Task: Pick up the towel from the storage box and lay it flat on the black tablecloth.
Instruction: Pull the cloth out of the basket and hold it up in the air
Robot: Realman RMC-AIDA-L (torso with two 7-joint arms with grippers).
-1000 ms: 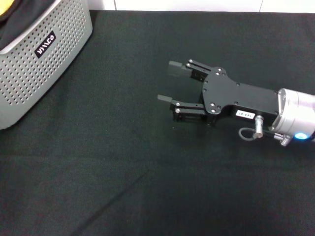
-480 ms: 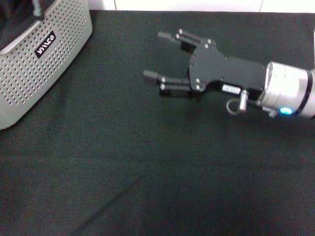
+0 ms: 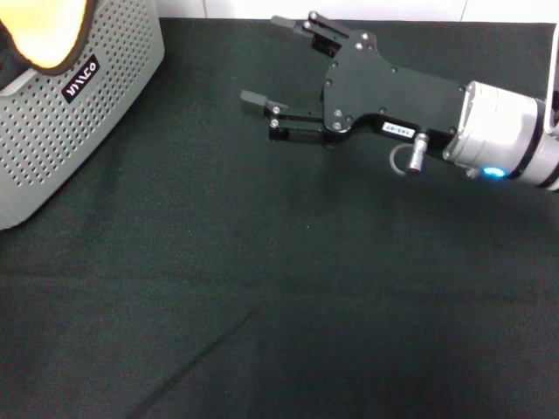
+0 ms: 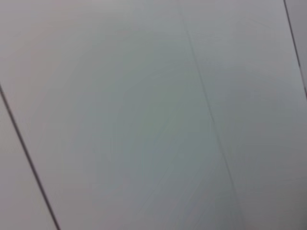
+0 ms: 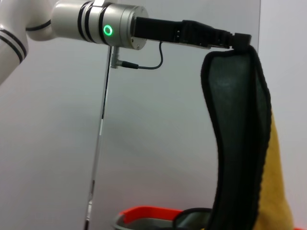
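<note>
The towel (image 5: 240, 143) hangs straight down from my left gripper (image 5: 238, 41), which is shut on its top edge high above the storage box (image 3: 79, 113). Its grey-green face and black hem show in the right wrist view, with the orange-yellow face along one side. In the head view only an orange-yellow patch of the towel (image 3: 44, 30) shows over the box at the far left. My right gripper (image 3: 269, 59) hovers open and holds nothing above the black tablecloth (image 3: 262, 279), right of the box.
The perforated grey box with its black label (image 3: 80, 78) stands at the cloth's far left corner. A white wall runs behind the table. A red rim (image 5: 153, 212) and dark fabric show below the hanging towel. The left wrist view holds only pale wall panels.
My right gripper has risen and moved toward the far edge and the box, staying open. The towel's orange-yellow face has come up into view above the box.
</note>
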